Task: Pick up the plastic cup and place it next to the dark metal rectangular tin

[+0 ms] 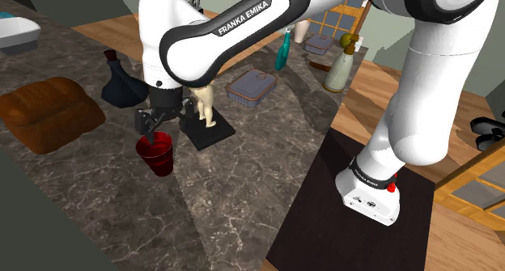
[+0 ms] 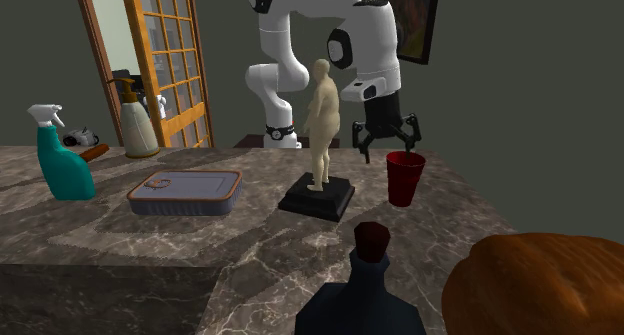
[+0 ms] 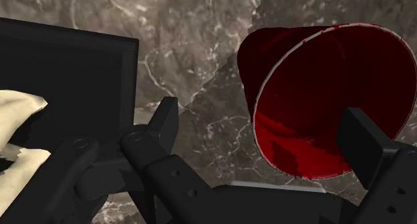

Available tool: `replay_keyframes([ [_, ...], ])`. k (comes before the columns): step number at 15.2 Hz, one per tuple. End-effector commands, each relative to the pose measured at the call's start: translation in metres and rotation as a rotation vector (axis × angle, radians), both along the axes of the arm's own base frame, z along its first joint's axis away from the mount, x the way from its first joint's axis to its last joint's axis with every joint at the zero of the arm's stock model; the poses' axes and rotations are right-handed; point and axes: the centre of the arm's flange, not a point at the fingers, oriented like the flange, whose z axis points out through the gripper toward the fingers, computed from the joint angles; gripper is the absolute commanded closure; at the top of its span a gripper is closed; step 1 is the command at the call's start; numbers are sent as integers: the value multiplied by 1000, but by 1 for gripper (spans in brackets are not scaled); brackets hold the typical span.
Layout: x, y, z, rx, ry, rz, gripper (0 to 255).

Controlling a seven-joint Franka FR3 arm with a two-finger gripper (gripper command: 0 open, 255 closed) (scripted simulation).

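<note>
A dark red cup (image 1: 156, 154) (image 2: 404, 176) (image 3: 327, 99) stands upright on the marble counter, beside the black base of a cream figurine (image 1: 204, 107) (image 2: 322, 123). My gripper (image 1: 154, 129) (image 2: 385, 143) (image 3: 262, 132) hangs open just above the cup's rim, holding nothing. In the wrist view the cup's mouth lies toward one of the fingers (image 3: 361, 139), while the other finger stands over bare counter near the figurine's base. The dark rectangular tin (image 1: 252, 86) (image 2: 186, 191) lies flat beyond the figurine, on the side away from the cup.
A brown loaf (image 1: 48, 112) (image 2: 540, 283) and a dark bottle (image 1: 121, 85) (image 2: 368, 283) stand near the cup. A teal spray bottle (image 1: 282, 51) (image 2: 62, 158), a beige dispenser (image 1: 341, 67) (image 2: 137, 118) and a second tin (image 1: 318, 43) stand past the tin.
</note>
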Motion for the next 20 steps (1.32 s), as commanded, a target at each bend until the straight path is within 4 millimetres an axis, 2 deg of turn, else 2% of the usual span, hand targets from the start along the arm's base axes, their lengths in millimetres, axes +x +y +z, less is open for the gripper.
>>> replay_keyframes([
  [1,0,2,-10,0,0,0,0],
  [4,-1,5,-24,0,0,0,0],
  [11,-1,5,-24,0,0,0,0],
  [12,-1,5,-24,0,0,0,255],
  [20,-1,4,-24,0,0,0,255],
])
